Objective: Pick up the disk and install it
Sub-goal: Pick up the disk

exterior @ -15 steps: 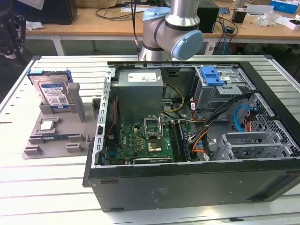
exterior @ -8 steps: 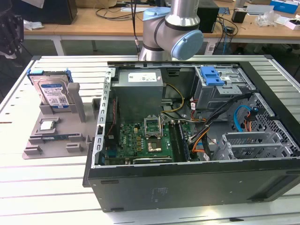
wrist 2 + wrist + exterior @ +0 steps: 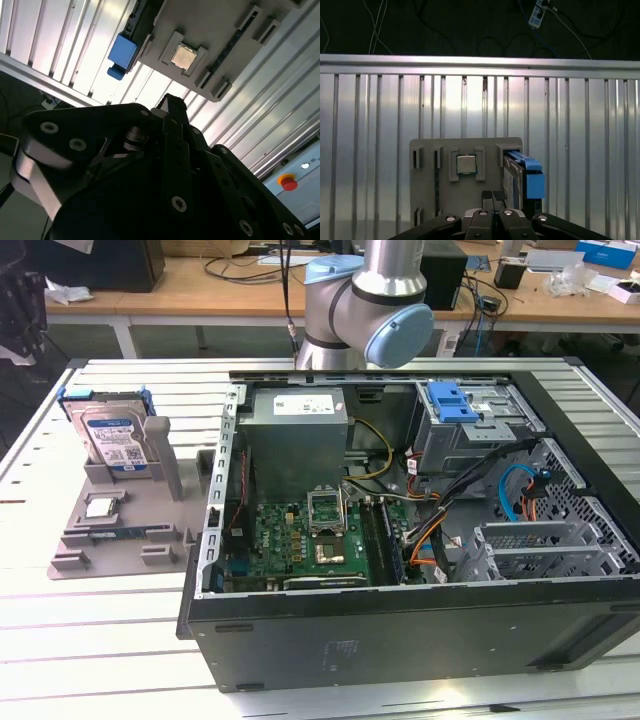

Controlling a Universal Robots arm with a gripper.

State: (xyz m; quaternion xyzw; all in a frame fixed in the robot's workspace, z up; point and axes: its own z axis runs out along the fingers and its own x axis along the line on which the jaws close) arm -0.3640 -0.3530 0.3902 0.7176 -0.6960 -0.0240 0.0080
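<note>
A ribbed metal table (image 3: pixel 100 640) held a grey tray (image 3: pixel 110 562). The blue-framed silver disk (image 3: pixel 115 440) stood at its edge (the black gripper (image 3: pixel 493 195) had its jaws together).

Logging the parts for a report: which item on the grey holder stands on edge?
The blue-framed disk stands on edge, leaning back slightly; the square CPU chip lies flat in its recess.

Both wrist views high above disk (image 3: pixel 526 172) (image 3: pixel 121 52)

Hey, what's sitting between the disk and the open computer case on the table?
In the exterior view, the grey holder's upright posts stand between the disk and the computer case. Nothing else lies in that stretch.
</note>
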